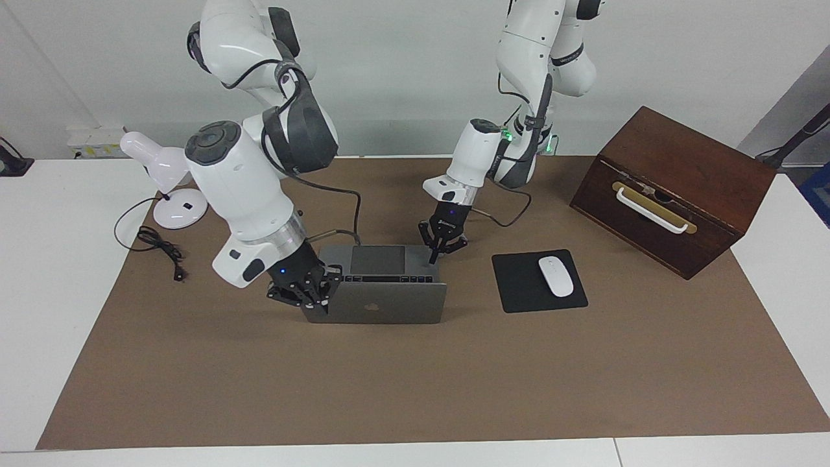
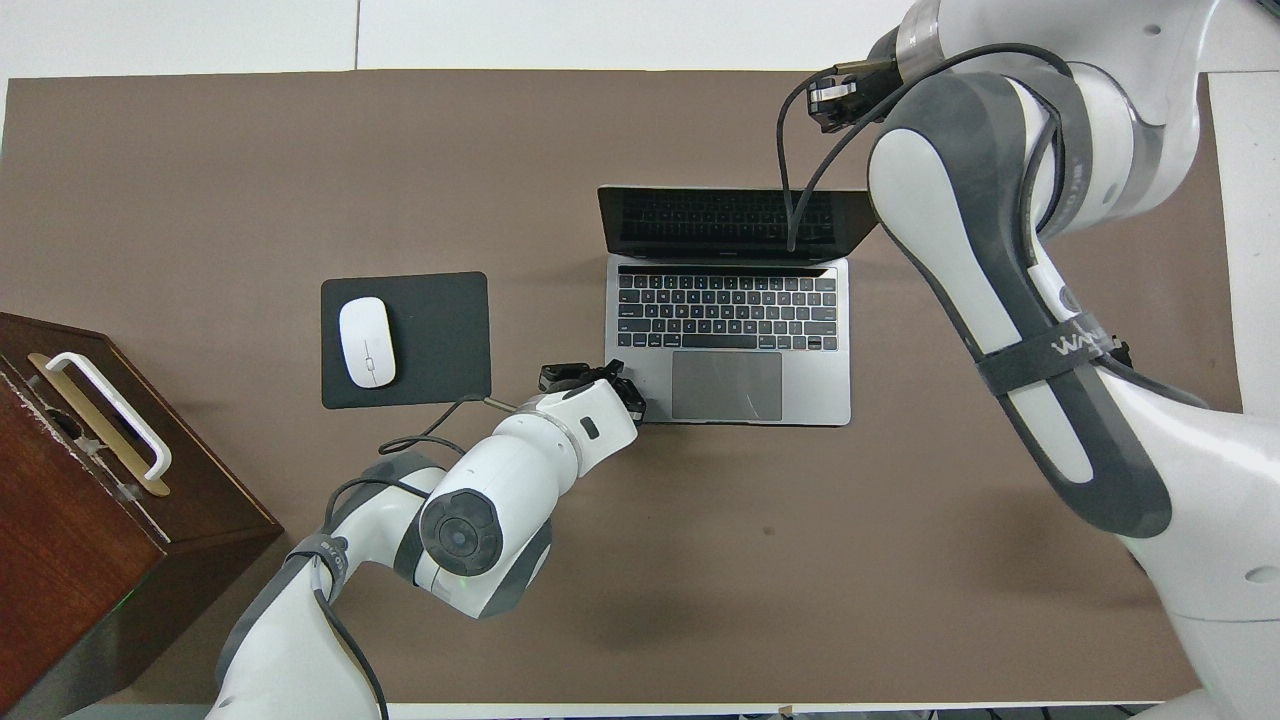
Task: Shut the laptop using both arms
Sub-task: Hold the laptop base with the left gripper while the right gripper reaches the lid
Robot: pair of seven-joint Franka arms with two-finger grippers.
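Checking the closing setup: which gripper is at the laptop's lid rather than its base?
The right gripper, at the raised lid's corner; the left gripper is at the laptop base's corner.

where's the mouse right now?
The mouse lies on the black mouse pad, between the open laptop and the wooden box, toward the left arm's end.
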